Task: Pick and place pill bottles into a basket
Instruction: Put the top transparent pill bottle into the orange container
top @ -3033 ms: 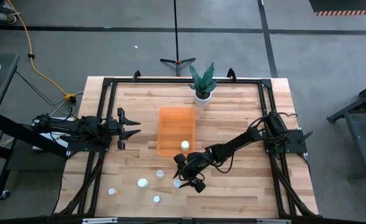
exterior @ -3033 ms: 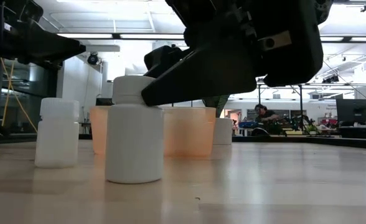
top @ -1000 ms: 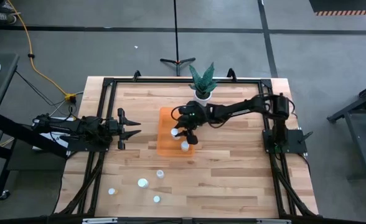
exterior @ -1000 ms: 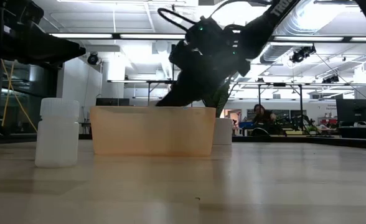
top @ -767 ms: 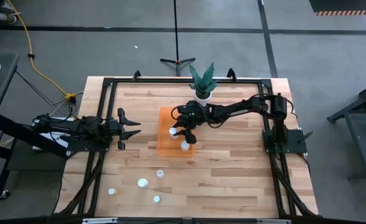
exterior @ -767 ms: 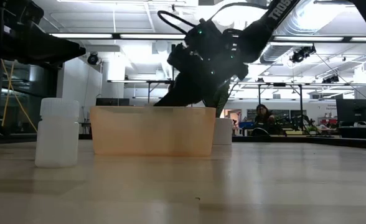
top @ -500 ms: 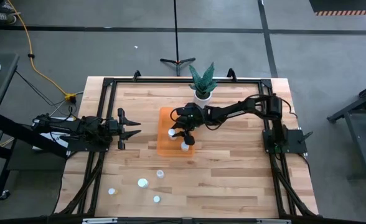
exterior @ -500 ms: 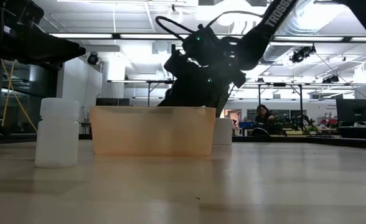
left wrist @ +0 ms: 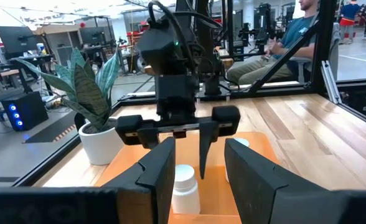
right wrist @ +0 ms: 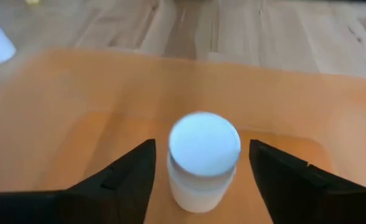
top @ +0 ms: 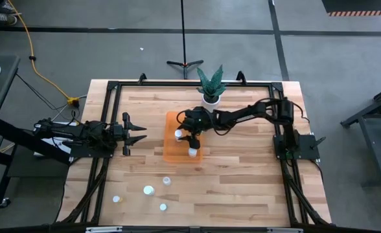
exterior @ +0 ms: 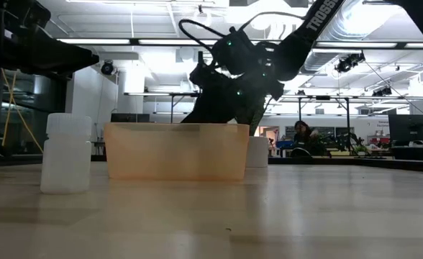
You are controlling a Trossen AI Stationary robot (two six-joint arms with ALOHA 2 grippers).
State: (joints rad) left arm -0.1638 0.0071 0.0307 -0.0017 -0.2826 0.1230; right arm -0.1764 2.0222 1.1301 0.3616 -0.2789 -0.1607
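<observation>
The orange basket (top: 173, 153) stands at the table's middle with two white pill bottles upright in it. One bottle (right wrist: 203, 158) stands on the basket floor between the open fingers of my right gripper (right wrist: 201, 147), with a gap on each side; it also shows in the high view (top: 178, 134). The other bottle (top: 192, 152) stands nearer the basket's near end. My right gripper (top: 186, 134) points down into the basket. My left gripper (top: 137, 134) is open and empty, level above the table's left side. Several more bottles (top: 148, 190) stand on the table near its front.
A white pot with a green plant (top: 210, 98) stands just beyond the basket's far end. One loose bottle (exterior: 66, 154) shows at the left of the low view. Bare wood lies right of the basket. People sit in the room behind (left wrist: 295, 37).
My right gripper has carried a bottle from the table's near part up and toward the far edge, into the basket, where the bottle now stands on the floor. In the last second the gripper has stayed over the basket, shifting only slightly toward the table's left.
</observation>
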